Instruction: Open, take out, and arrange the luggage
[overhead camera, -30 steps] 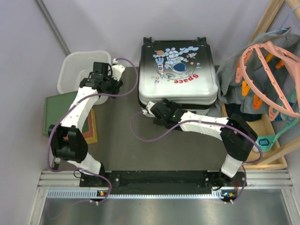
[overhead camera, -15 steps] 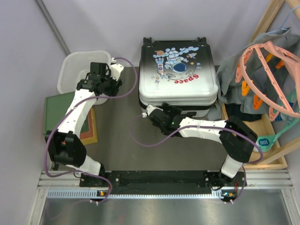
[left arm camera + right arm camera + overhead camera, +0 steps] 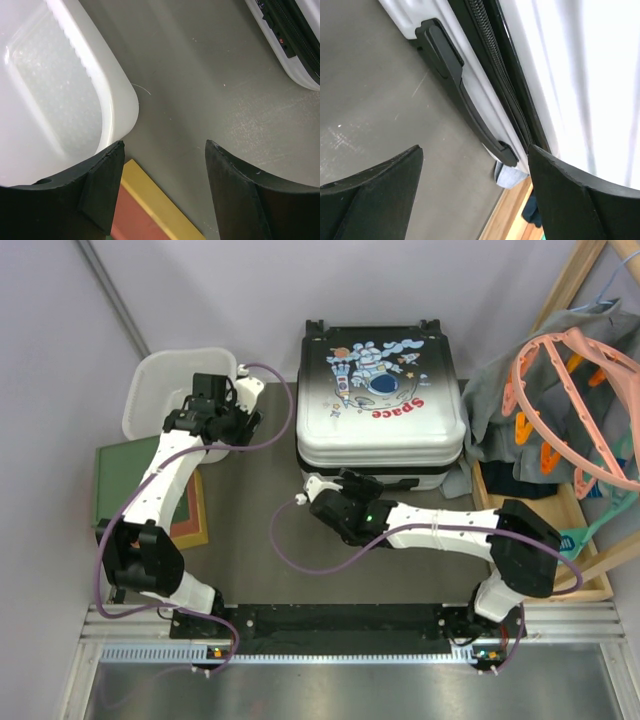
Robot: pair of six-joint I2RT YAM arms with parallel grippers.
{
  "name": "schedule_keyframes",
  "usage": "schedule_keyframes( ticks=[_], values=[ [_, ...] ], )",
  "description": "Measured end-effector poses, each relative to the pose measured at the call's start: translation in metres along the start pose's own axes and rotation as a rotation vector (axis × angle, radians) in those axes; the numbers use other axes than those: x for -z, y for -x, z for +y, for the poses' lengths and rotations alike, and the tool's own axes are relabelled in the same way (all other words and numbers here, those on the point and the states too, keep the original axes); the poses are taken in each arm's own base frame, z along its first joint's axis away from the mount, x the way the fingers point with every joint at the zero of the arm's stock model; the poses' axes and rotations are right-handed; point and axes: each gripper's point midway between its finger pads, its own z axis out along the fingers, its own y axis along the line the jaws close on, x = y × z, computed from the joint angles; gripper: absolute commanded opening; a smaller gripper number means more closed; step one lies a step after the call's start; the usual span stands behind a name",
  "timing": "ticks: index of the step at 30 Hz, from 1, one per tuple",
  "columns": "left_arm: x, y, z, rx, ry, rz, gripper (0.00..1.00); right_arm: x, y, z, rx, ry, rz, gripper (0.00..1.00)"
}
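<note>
The luggage lies flat and closed at the back middle of the table, astronaut print and red "Space" facing up. My right gripper is open and empty, low on the table just in front of the luggage's front side. The right wrist view shows the black carry handle and the closed zipper line just beyond my open right gripper. My left gripper is open and empty, left of the luggage by the basket. The left wrist view shows a luggage corner far beyond my left gripper.
A white plastic basket stands at the back left; its rim is near my left fingers. Green-topped stacked boxes with a yellow-and-red edge lie at the left. A wooden rack with hangers and grey clothes is at the right.
My right gripper has drawn back from the luggage's front edge, toward the near side and slightly left. The left gripper shifted slightly left and then stayed still.
</note>
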Motion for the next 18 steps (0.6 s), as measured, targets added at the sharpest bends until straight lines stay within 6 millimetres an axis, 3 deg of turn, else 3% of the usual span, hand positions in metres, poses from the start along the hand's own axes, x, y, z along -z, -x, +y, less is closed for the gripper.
schedule_keyframes(
  ticks=[7, 13, 18],
  values=[
    [0.0, -0.001, 0.0, -0.001, -0.001, 0.003, 0.71, -0.016, -0.009, 0.011, 0.032, 0.079, 0.013, 0.82],
    [0.001, -0.003, 0.0, -0.004, -0.002, 0.011, 0.71, -0.048, -0.035, 0.014, 0.072, 0.088, 0.114, 0.81],
    [0.001, -0.004, -0.001, -0.003, -0.005, 0.019, 0.71, -0.063, -0.048, 0.014, 0.092, 0.092, 0.159, 0.8]
  ],
)
